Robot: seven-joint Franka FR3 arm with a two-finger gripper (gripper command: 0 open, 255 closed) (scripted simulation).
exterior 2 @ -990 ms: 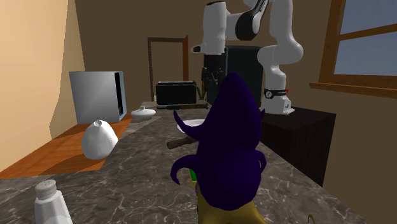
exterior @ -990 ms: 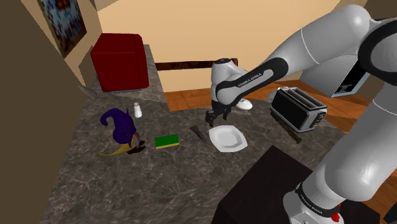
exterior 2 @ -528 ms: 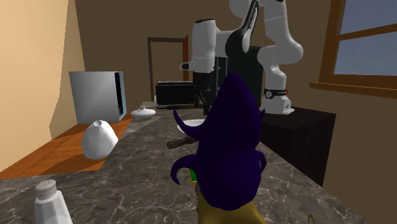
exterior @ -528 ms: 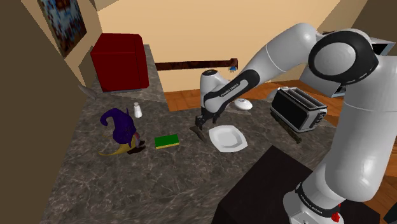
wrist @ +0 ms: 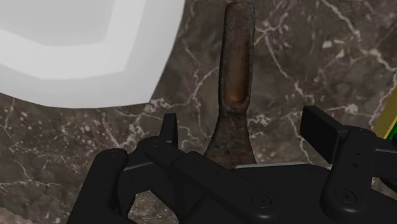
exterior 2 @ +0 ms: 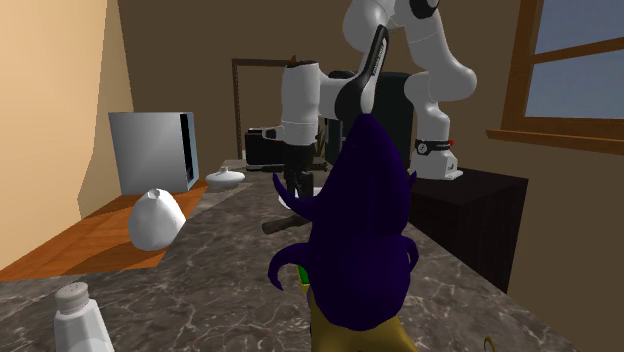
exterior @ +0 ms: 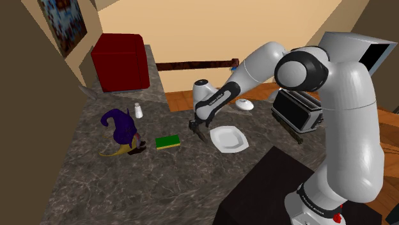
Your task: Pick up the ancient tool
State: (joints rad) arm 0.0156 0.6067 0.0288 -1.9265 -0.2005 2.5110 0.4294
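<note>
Dark marbled counter [wrist: 305,57] carries the rusty ancient tool [wrist: 232,70] just beside the white plate [wrist: 76,44], and we see our gripper [wrist: 243,128] spread astride its broad end, untouching, the tool's long axis running straight ahead, square to the closing line.

I'm counting one of each kind.
I'm seeing one tool [wrist: 233,83], one plate [exterior: 229,138], one sponge [exterior: 168,142], one shaker [exterior: 137,110], one toaster [exterior: 299,108], one purple figure [exterior: 120,126], one red box [exterior: 120,61].

Looks like a home kitchen: shows a dark marbled table [exterior: 128,185] with a toaster [exterior: 299,108] at two o'clock from a white plate [exterior: 229,139], green sponge [exterior: 168,142] at nine, plus a wood-framed window [exterior 2: 580,70].
</note>
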